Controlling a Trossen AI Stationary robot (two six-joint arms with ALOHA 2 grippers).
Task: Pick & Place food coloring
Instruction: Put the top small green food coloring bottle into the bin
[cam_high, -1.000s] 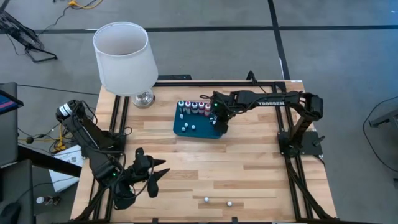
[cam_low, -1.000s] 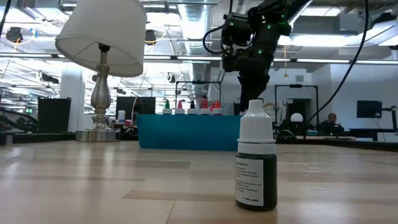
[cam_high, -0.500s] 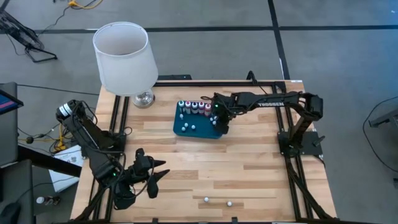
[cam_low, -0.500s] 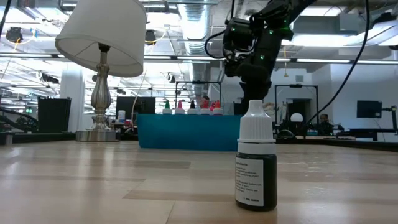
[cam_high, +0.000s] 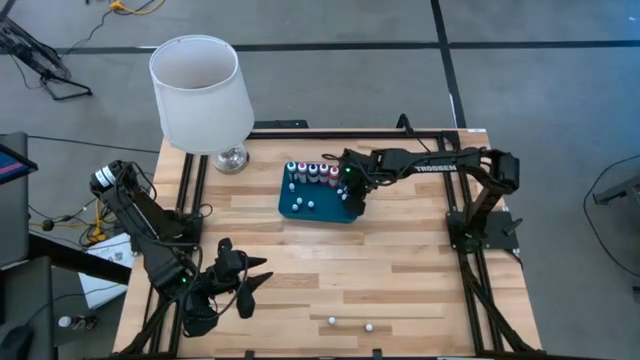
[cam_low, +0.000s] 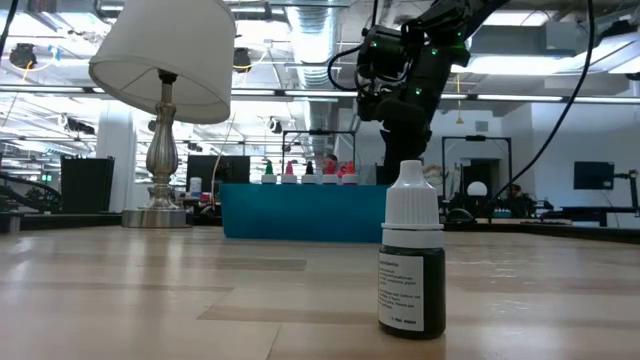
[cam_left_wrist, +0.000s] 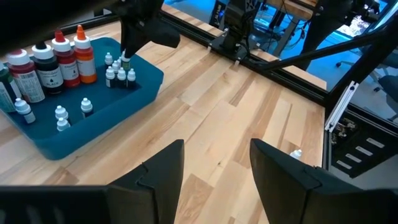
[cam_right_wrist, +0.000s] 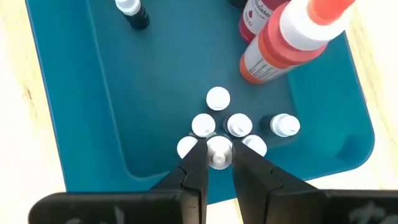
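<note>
Lamp (cam_high: 195, 95) stands at the far left corner of the desk (cam_high: 400, 280), white shade, metal base.

Left end effector (cam_high: 252, 283) waits well above the near left part of the desk, fingers spread apart, nothing between them.

Centre: dark teal tray (cam_high: 300, 212) just in front of the lamp side, holding the food coloring. A row of larger bottles (cam_high: 312, 172) with white caps lines its far edge; the left wrist view shows red, dark and orange bodies. Small white-capped bottles sit loose on the tray floor, with a tight cluster (cam_right_wrist: 231, 127) near one corner.

Right end effector (cam_right_wrist: 218, 163) is down inside the tray at that cluster, fingers drawn in on either side of one small bottle (cam_right_wrist: 218, 153). It looks gripped at the cap, bottle being lowered in among its neighbours.

Two small bottles (cam_high: 350, 323) stand well apart from the tray near the front edge of the desk; the low view shows one of them (cam_low: 412, 262) up close, dark body, white cap.

Judgement on progress: two small ones are still to be put in, a third is in the grasp, and most of the set is already in the tray. Late stage, little left.

Writing: "TROSSEN" reads in white along the right arm (cam_high: 436, 165). The near bottle carries a printed white label, text too small to read. Labels on the large bottles are not legible.
</note>
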